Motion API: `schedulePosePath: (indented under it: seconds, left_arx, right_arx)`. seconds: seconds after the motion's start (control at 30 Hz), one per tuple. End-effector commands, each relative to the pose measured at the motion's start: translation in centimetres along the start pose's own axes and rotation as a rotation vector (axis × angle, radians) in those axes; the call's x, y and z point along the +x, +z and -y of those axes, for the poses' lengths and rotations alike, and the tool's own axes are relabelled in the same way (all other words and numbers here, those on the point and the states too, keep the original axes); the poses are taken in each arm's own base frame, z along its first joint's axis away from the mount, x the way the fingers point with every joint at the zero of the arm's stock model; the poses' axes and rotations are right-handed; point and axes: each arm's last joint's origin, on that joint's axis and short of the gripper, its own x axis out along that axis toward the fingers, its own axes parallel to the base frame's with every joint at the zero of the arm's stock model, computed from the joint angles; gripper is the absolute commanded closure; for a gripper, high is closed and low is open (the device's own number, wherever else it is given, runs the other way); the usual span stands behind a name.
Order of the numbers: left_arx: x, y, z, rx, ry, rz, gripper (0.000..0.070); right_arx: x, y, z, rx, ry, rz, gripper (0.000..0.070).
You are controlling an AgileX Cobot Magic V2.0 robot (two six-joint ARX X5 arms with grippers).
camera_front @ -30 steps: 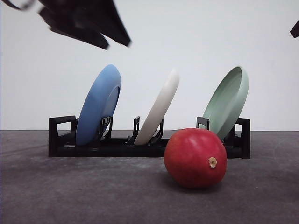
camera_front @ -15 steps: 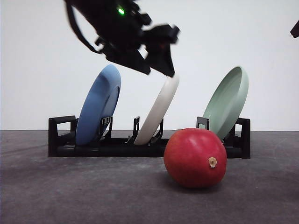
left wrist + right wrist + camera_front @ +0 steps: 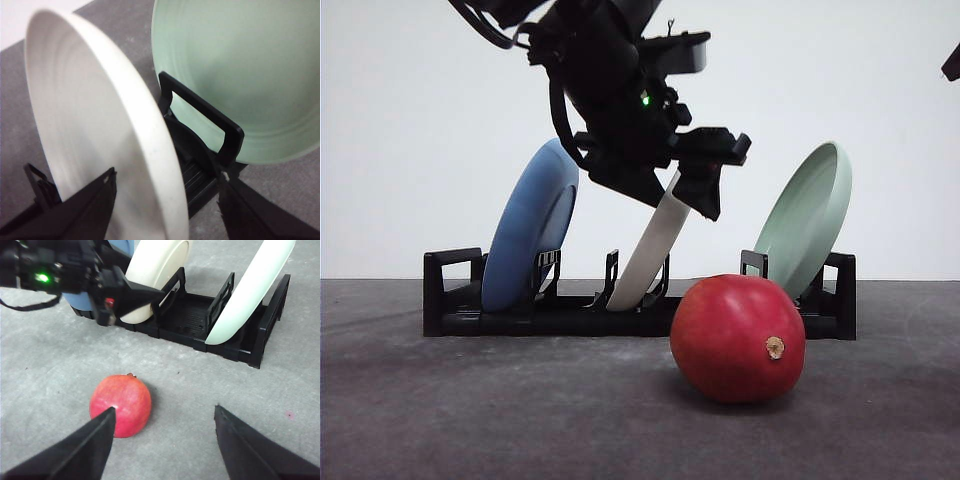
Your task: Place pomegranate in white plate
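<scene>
The pomegranate (image 3: pixel 738 338), glossy red with a tan nub, lies on the grey table in front of the rack, also seen from above in the right wrist view (image 3: pixel 121 406). The white plate (image 3: pixel 648 258) stands tilted in the rack's middle slot. My left gripper (image 3: pixel 670 190) is down at the plate's top rim. In the left wrist view this gripper (image 3: pixel 165 212) is open, its fingers straddling the white plate (image 3: pixel 95 130) with a gap on each side. My right gripper (image 3: pixel 162 440) hangs open above the table, just right of the pomegranate, holding nothing.
A black rack (image 3: pixel 455 300) also holds a blue plate (image 3: pixel 530 225) on the left and a pale green plate (image 3: pixel 805 215) on the right, both tilted. The green plate (image 3: pixel 240 75) stands close beside the left gripper. Grey table lies in front of the rack.
My left arm has come down from the upper left and moved right, its fingers now around the white plate's top rim. The pomegranate and plates have not moved.
</scene>
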Motion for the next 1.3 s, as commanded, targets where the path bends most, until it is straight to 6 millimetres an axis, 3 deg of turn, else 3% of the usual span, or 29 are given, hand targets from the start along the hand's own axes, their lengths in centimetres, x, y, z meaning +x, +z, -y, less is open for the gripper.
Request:
schedulePosePath:
  seconds: [0.0,0.2,0.3,0.77,1.27]
  left_arx:
    - [0.4,0.6,0.3,-0.022,-0.001,0.020,0.0325]
    - [0.4,0.6,0.3,-0.025,0.002,0.022,0.0559]
    - [0.4,0.6,0.3,-0.027,0.001,0.016,0.0638]
    - [-1.9,1.9,-0.3,-0.136,0.000,0.025,0.0690]
    - [-8.9,5.2,-1.8,-0.265,-0.016,0.132,0.0690]
  right_arx:
    - [-0.2,0.5,-0.2,-0.008,0.008,0.019,0.0305]
    - [-0.2,0.5,-0.2,-0.010,0.008,0.019,0.0305]
    - [-0.2,0.5,-0.2,-0.011,0.008,0.019,0.0305]
    - [-0.2,0.5,-0.2,-0.014,0.008,0.019,0.0305]
    - [-0.2,0.4,-0.2,-0.014,0.008,0.019,0.0305]
